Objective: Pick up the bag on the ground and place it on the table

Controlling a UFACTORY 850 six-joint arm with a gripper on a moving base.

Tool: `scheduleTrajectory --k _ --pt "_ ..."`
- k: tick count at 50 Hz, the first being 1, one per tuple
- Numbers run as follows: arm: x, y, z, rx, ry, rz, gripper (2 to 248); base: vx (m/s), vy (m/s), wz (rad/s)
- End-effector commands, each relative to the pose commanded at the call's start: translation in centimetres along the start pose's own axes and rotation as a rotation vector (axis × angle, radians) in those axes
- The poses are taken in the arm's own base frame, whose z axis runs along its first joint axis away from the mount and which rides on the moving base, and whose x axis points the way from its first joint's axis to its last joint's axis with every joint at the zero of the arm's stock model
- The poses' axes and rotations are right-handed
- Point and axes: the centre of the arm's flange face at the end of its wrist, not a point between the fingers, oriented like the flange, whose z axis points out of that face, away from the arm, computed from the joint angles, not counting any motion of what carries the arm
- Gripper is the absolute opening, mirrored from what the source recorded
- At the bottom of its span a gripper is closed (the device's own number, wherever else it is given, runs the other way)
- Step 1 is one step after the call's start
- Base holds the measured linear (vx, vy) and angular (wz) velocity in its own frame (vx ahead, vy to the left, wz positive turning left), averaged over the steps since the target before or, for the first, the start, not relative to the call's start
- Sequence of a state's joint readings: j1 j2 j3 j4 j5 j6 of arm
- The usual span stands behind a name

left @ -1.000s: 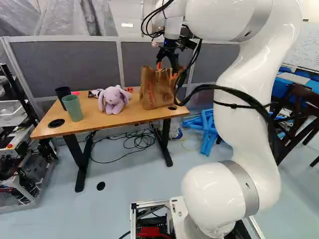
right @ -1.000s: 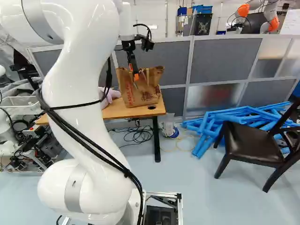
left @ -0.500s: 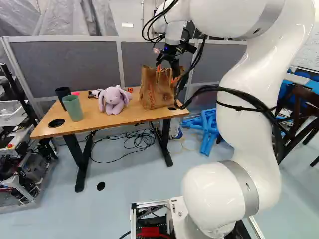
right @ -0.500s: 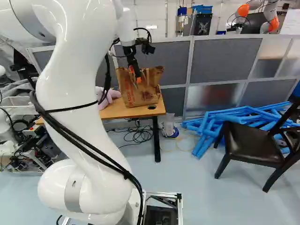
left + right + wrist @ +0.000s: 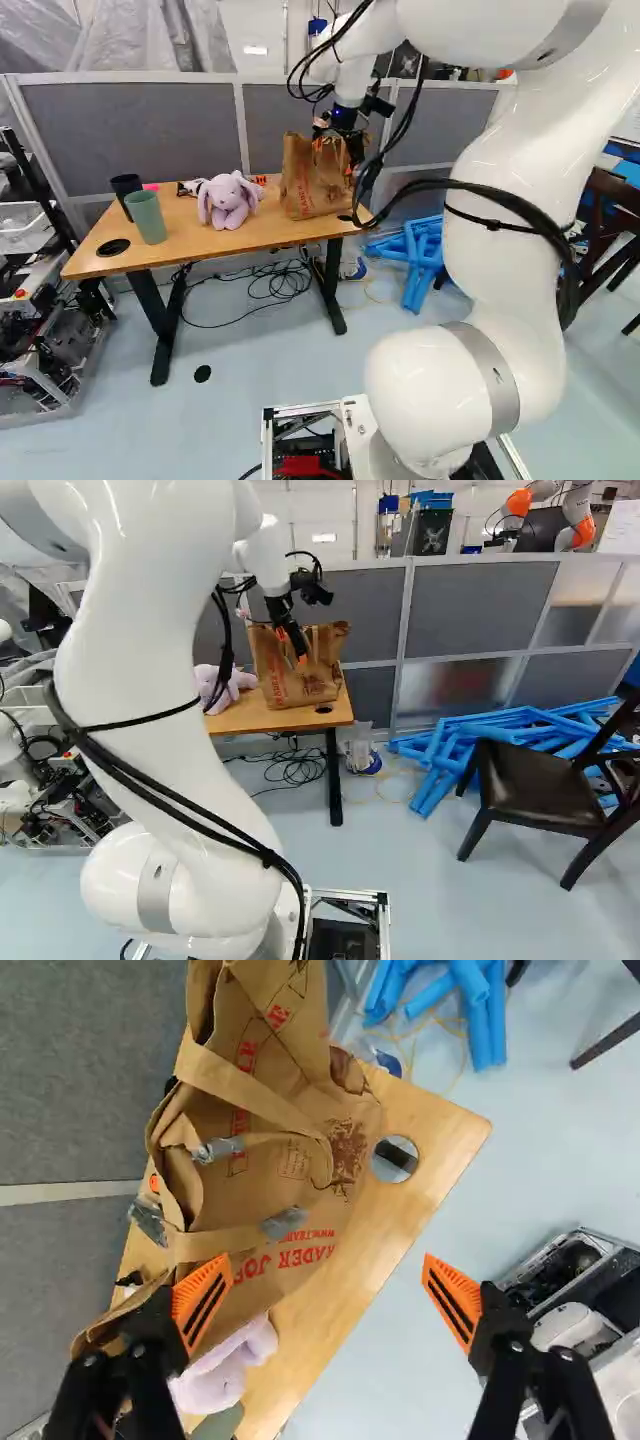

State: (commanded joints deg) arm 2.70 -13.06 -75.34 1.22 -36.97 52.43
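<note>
Our black, orange-padded hand (image 5: 325, 1275) is spread wide by the brown paper bag (image 5: 250, 1285), which stands on the wooden worktop (image 5: 440, 1150), a lilac plush rabbit (image 5: 228, 203) beside it. We judge the placing done; next, we should withdraw without snagging the handles (image 5: 250, 1097).

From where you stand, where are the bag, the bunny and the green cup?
Bag (image 5: 308, 190): left base view, front side.
Bunny (image 5: 229, 191): left base view, head.
Green cup (image 5: 148, 218): left base view, side.
</note>
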Motion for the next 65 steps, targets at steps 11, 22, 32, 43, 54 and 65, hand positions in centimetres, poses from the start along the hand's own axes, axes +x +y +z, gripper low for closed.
scheduleTrajectory --k 11,22,32,43,54,65 --pt "-1.1 1.9 1.2 0.048 0.044 -0.072 247 0.000 0.000 0.000" --pt "-2.5 4.2 2.4 0.097 0.098 -0.152 247 0.000 0.000 0.000" --pt "-4.0 6.7 3.5 0.141 0.155 -0.231 247 0.000 0.000 0.000" --pt "-5.9 9.6 4.6 0.186 0.224 -0.321 247 0.000 0.000 0.000" --pt "-7.9 12.6 5.5 0.225 0.297 -0.409 247 0.000 0.000 0.000" --pt "-9.9 15.6 6.3 0.256 0.371 -0.491 247 0.000 0.000 0.000"
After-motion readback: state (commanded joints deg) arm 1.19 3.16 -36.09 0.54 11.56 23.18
